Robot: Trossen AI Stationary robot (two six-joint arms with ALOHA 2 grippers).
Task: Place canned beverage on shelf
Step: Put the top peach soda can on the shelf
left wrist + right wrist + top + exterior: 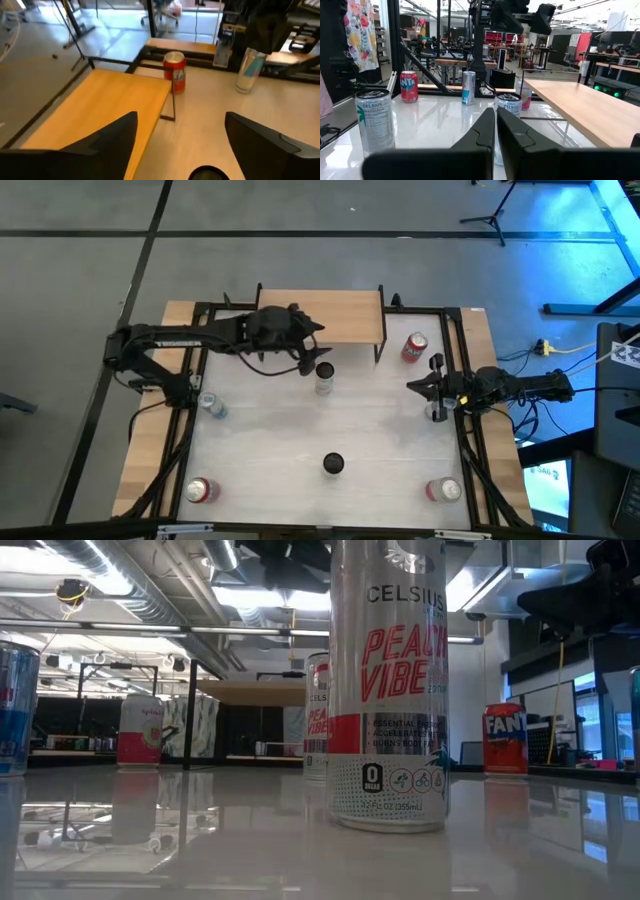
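Near table's back edge: left gripper (318, 352) jaws apart, empty, above silver can (324, 377) beside shelf (345, 315).
step: can sits on table, not shelved.
next: probably regrasp, lift onto shelf.
right gripper (415, 386): jaws closed, empty, right edge.

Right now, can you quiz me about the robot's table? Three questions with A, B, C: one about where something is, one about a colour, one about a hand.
1. Where is the silver can by the left hand?
A on the shelf
B on the table, in front of the shelf
C on the floor

2. What colour is the can by the shelf's right end?
A green
B red
C black

3. How is the right hand?
A shut
B wide open
C out of sight

Answers:
1 B: it stands on the white tabletop.
2 B: its side is red.
3 A: its two fingers meet.
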